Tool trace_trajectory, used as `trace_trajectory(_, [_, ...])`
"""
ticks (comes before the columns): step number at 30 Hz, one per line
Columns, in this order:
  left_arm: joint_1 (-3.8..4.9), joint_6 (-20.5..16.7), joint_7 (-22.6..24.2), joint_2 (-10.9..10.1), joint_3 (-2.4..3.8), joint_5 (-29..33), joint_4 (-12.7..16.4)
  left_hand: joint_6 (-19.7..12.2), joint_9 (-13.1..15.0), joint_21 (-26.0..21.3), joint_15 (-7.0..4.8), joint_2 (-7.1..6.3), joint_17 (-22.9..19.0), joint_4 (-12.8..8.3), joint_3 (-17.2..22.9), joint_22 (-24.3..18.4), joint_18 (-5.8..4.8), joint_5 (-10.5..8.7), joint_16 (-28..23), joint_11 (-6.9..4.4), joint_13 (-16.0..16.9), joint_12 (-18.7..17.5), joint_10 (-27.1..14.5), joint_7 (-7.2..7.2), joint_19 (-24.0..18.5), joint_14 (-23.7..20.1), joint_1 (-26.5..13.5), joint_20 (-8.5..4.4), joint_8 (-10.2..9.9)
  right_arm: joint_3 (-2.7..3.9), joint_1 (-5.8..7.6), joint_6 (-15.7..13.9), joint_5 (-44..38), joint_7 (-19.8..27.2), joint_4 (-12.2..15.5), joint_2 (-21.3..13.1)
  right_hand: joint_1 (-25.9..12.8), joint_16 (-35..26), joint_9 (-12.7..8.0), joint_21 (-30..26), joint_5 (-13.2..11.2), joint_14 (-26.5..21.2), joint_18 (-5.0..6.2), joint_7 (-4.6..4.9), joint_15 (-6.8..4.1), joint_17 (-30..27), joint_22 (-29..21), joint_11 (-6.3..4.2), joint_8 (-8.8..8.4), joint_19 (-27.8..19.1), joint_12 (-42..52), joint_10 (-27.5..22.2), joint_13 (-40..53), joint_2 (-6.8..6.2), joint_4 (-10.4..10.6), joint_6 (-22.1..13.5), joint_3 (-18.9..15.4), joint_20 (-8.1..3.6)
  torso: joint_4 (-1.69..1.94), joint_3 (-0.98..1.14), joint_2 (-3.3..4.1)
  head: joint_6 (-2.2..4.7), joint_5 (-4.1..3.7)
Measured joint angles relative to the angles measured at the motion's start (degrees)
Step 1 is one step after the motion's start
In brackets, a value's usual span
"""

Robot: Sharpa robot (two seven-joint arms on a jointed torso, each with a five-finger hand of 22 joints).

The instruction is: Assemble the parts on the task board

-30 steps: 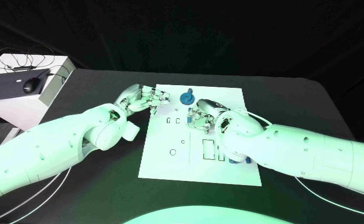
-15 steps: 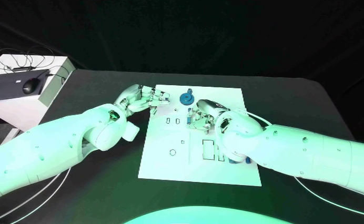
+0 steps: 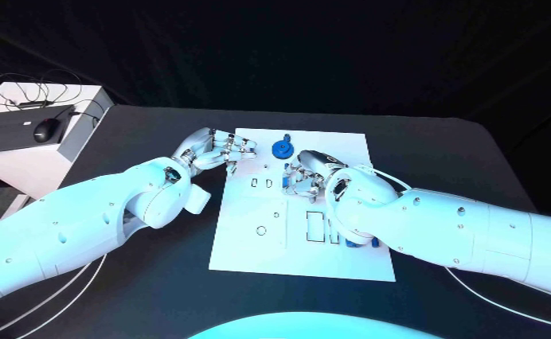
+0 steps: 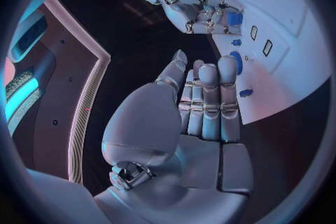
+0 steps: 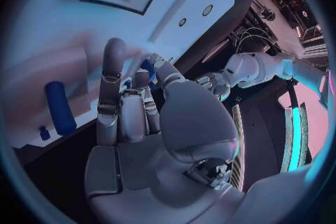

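Task well under way, not finished, by our reading. The board (image 3: 301, 251) lies mid-table, both hands working over its far half.

Left hand (image 3: 215, 149) sits at the board's far left corner, fingers extended side by side toward the board edge, as the left wrist view shows; we see nothing in it, so we take it as released.

Right hand (image 3: 308, 175) is near the board's middle, toward the far edge, fingers curled down. In the left wrist view it has a small blue part (image 4: 234, 18) at its fingertips; the right wrist view also shows blue between the fingers. We judge it is pinching that part, probably seating it in a slot.

Already placed, as far as we can tell: a blue gear (image 3: 283, 149) near the far edge. A blue cylinder (image 5: 60, 107) lies loose on the board near the right hand, and more blue pieces (image 3: 372, 241) rest at the right edge, half hidden by the right arm.

Left to do: several cutouts (image 3: 314, 226) in the near half look unfilled.
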Motion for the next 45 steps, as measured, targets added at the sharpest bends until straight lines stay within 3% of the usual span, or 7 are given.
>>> trace_trajectory(15, [0.00, 0.0, 0.0, -0.1, 0.02, 0.0, 0.0, 0.0, 0.0, 0.0, 0.00, 0.00, 0.0, 0.0, 0.0, 0.0, 0.00, 0.00, 0.0, 0.00, 0.0, 0.0, 0.0, 0.00, 0.0, 0.0, 0.0, 0.00, 0.0, 0.00, -0.04, -1.6, 0.0, 0.9, 0.8, -0.6, 1.5, 0.0, 0.0, -0.2, -0.4, -0.1, 0.26, 0.33, 0.56, -0.2, -0.6, 0.61, 0.33, 0.1, 0.6, -0.6, -0.7, -2.13, 2.4, -2.6, -0.6, 0.57, -0.01, 0.00, 0.01, 0.00, -0.05])
trace_trajectory(23, [0.00, 0.0, 0.0, -0.1, 0.02, 0.0, -0.1, 0.0, 0.0, 0.0, 0.00, 0.00, 0.0, 0.0, 0.0, 0.0, 0.00, 0.00, 0.0, 0.00, 0.0, 0.0, 0.0, 0.00, 0.0, 0.0, 0.0, 0.00, 0.0, 0.00, -0.08, -2.6, 0.0, 1.4, 1.4, -1.2, 1.5, 0.0, 0.0, -0.2, -0.6, -0.2, 0.26, 0.39, 0.68, -0.2, -0.6, 0.61, 0.33, 0.1, 0.6, -0.6, -0.8, -2.13, 2.7, -2.7, -0.3, 0.73, -0.01, 0.01, 0.02, 0.03, -0.05])
trace_trajectory(29, [0.00, 0.0, -0.1, -0.2, 0.00, 0.0, -0.2, 0.0, 0.0, 0.0, 0.00, 0.00, 0.1, 0.0, 0.0, 0.3, 0.00, 0.00, 0.0, 0.00, 0.0, 0.0, 0.0, 0.00, 0.0, 0.0, 0.0, 0.00, 0.0, 0.00, -0.09, -3.1, 0.0, 1.9, 2.4, -1.9, 1.7, 0.0, 0.0, -0.2, -0.6, -0.2, 0.26, 0.51, 0.67, -0.2, -0.8, 0.71, 0.33, 0.1, 0.8, -0.7, -1.0, -3.38, 3.8, -2.9, 0.0, 0.73, -0.02, 0.02, 0.02, 0.07, -0.09])
trace_trajectory(34, [0.00, 0.0, -0.1, -0.2, 0.00, 0.0, -0.3, 0.0, 0.0, 0.0, 0.00, 0.00, 0.1, 0.0, 0.0, 0.3, 0.00, 0.00, 0.0, 0.00, 0.0, 0.0, 0.0, 0.00, 0.0, 0.0, 0.0, 0.00, 0.0, 0.02, -0.09, -3.5, 0.1, 2.4, 3.5, -2.9, 1.2, 0.0, 0.0, -0.2, -0.6, -0.2, 0.26, 0.53, 0.66, -0.2, -1.1, 0.71, 0.33, 0.1, 1.0, -0.7, -1.1, -4.99, 6.0, -3.0, -0.5, 0.73, -0.02, 0.02, 0.02, 0.07, -0.09])
trace_trajectory(40, [-0.01, 0.0, -0.5, -0.2, 0.02, 0.0, -0.5, -0.1, 0.0, 0.0, 0.00, -0.14, 0.1, 0.4, -0.4, 0.3, 0.00, 0.00, 0.0, 0.19, 0.1, 0.6, 0.7, 0.13, 0.0, 0.0, -0.6, 0.00, -0.3, 0.17, 0.03, -5.6, 2.3, 5.4, 4.7, -4.3, 1.4, -0.2, 0.0, -0.2, -1.7, -0.2, 0.26, 0.47, 0.66, -0.6, -1.3, 0.72, 0.33, 0.1, 1.2, -0.7, -1.1, -5.65, 8.5, -3.3, -2.8, 0.73, -0.04, 0.03, 0.02, 0.12, -0.09])
trace_trajectory(43, [-0.01, 0.0, -1.1, -0.2, 0.02, -0.1, -0.6, -0.6, 0.0, -0.2, 0.24, -0.51, 0.1, 1.4, -1.4, 0.3, 0.00, 0.00, 0.0, 0.29, 0.6, 1.4, 1.6, 0.67, 0.0, 0.2, -2.6, 0.00, -0.5, 0.45, 0.63, -7.9, 5.1, 8.8, 4.9, -5.1, 1.4, -0.4, 0.0, -0.2, -1.7, -0.2, 0.26, 0.55, 0.65, -0.9, -1.5, 0.92, 0.33, 0.1, 1.2, -0.9, -1.2, -5.62, 8.3, -3.4, -3.1, 0.73, -0.07, 0.04, -0.01, 0.19, -0.09])
trace_trajectory(45, [-0.01, 0.0, -1.7, -0.2, 0.02, -0.1, -0.6, -0.4, 0.0, -0.2, 0.18, -0.84, 0.1, 2.6, -1.8, 0.3, 0.00, 0.00, 0.0, 0.16, 1.4, 2.6, 2.7, 0.86, 0.0, 0.5, -4.3, 0.01, -0.5, 0.68, 1.24, -9.4, 7.5, 11.5, 5.0, -5.6, 1.6, -0.6, 0.0, -0.4, -1.7, -0.2, 0.26, 0.56, 0.65, -1.1, -1.6, 0.91, 0.33, 0.1, 1.2, -0.9, -1.2, -4.66, 7.7, -3.4, -3.7, 0.73, -0.10, 0.03, -0.04, 0.30, -0.18])
